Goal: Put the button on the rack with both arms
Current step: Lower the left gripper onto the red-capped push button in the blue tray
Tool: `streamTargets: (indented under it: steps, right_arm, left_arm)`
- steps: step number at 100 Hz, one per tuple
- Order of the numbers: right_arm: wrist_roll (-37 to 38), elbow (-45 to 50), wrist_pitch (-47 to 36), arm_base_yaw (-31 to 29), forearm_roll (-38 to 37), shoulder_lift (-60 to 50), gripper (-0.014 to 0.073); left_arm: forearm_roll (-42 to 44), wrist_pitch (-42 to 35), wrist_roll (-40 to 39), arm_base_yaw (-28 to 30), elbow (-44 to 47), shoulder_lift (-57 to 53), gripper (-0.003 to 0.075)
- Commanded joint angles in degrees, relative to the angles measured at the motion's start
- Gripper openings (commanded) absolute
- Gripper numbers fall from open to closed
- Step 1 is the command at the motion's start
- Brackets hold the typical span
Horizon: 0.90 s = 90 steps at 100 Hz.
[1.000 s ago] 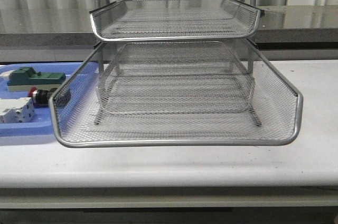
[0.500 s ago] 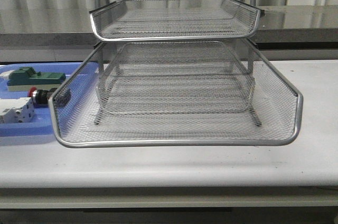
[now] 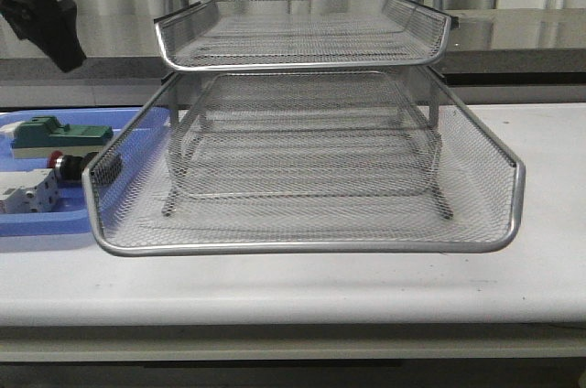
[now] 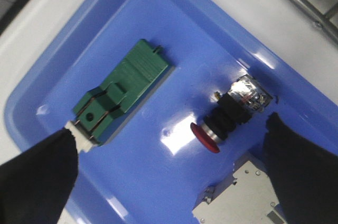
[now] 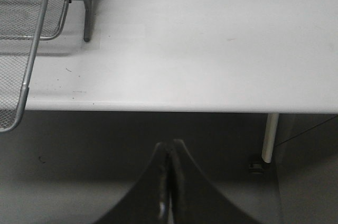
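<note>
The button (image 4: 224, 121) lies on its side in the blue tray (image 4: 158, 39), red head toward the white breaker; in the front view the button (image 3: 64, 165) is at the left, beside the rack. The silver wire rack (image 3: 302, 168) stands mid-table, its lowest tray pulled forward. My left gripper (image 4: 171, 155) is open and hovers above the tray, with the button between its spread fingers (image 4: 303, 171) and well below them. The left arm (image 3: 37, 4) shows at the top left of the front view. My right gripper (image 5: 170, 147) is shut and empty, off the table's front edge.
A green-topped block (image 4: 124, 94) and a white circuit breaker (image 4: 240, 195) lie in the blue tray near the button. The rack's lower tray rim (image 5: 26, 76) and a leg (image 5: 88, 7) show in the right wrist view. The table edge (image 5: 174, 106) is beyond the right gripper.
The left arm has come into the front view at the top left, above the blue tray. The rack and tray items have not moved.
</note>
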Motion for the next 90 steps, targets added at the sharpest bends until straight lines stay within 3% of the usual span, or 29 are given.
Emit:
streamTargets:
  steps: [1,39,90]
  right_arm:
    - [0.01,-1.24,-3.02,-0.24,-1.05,0.25,-0.0071]
    - [0.01,-1.24,-3.02,-0.24,-1.05,0.25,-0.0071]
    - [0.01,-1.24,-3.02,-0.24,-1.05,0.25,-0.0071]
  left_arm:
    - [-2.09,2.64,3.02,-0.49,-4.84,0.23,0.0680]
    - [-7.33,4.90,10.41,-0.87,-6.08,6.06,0.0680]
    - [-7.33,4.56,11.64,-1.94,-5.97,11.12,0.0680]
